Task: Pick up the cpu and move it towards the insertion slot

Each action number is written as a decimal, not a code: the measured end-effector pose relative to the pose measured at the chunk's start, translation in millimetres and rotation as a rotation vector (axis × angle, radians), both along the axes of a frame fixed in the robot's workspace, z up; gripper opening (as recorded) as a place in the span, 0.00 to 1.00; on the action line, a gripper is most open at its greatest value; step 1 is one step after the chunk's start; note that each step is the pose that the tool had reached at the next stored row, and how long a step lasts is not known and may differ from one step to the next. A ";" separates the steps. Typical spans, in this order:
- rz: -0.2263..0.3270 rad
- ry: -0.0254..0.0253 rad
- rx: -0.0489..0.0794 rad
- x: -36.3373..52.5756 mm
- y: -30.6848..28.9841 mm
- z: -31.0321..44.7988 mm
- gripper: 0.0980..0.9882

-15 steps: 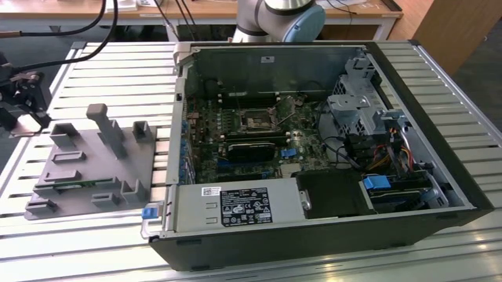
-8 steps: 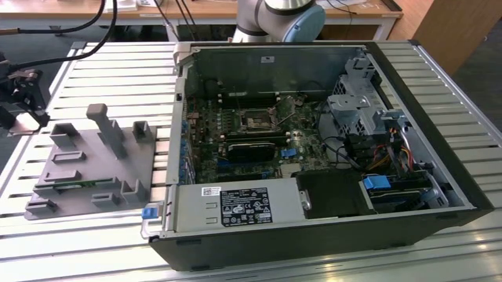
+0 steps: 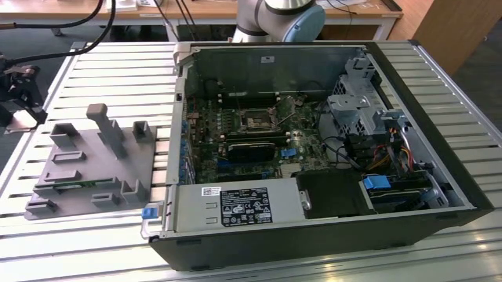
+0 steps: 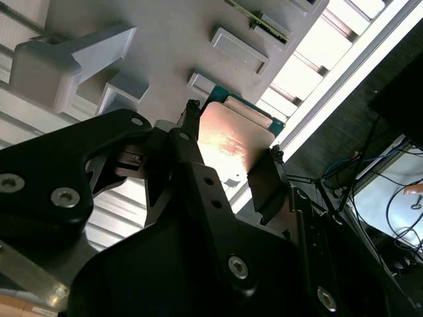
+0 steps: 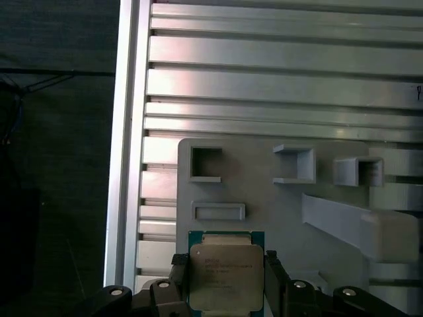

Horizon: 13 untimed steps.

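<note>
The cpu (image 5: 226, 272), a silvery square chip with a green edge, sits between the two black fingers of my gripper (image 5: 226, 264), which is shut on it. In the second wrist view the cpu (image 4: 232, 135) shows its shiny top, pinched on two opposite sides by the gripper (image 4: 231, 148). It hangs above the left edge of the grey plastic tray (image 5: 264, 198). In the exterior view the gripper (image 3: 20, 111) is at the far left, beyond the tray (image 3: 86, 170). The insertion slot (image 3: 257, 121) lies inside the open computer case, well off to the exterior view's right.
The tray carries upright posts (image 3: 106, 126) and a green memory stick (image 3: 74, 187). The case wall (image 3: 178, 117) stands between tray and motherboard. A black card (image 3: 251, 150) and drive cage (image 3: 353, 108) flank the socket. The slatted table (image 5: 277, 72) ends at a rail (image 5: 129, 132).
</note>
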<state>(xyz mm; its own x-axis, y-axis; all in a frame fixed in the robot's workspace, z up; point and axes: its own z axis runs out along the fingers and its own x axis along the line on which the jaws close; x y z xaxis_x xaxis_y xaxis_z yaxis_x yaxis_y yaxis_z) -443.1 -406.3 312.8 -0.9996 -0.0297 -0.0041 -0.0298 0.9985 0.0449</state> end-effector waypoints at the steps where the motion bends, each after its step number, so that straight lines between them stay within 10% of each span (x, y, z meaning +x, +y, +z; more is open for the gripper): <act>1: 0.000 0.0001 0.000 0.0 0.0 1.1 0.50; 13: 0.000 0.0001 0.000 0.0 0.1 12.1 0.50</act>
<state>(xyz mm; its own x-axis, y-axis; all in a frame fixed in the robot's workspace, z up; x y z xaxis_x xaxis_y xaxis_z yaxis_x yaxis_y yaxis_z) -443.1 -406.2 324.9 -0.9996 -0.0297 -0.0040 -0.0298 0.9985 0.0449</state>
